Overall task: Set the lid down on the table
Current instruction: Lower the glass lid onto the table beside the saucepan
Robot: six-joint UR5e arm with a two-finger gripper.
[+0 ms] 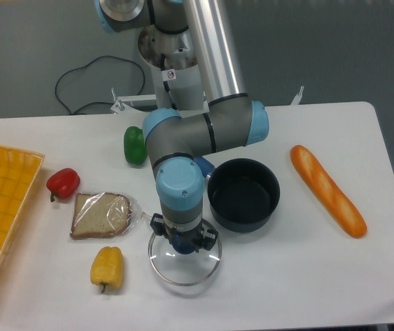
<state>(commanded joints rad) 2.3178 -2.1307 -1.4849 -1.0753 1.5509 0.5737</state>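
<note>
The lid lies low over the white table, just left of the dark pot. The arm's wrist points straight down over its centre; the gripper sits at the knob, seemingly clamped on it, though the wrist hides the fingers, so I cannot tell.
</note>
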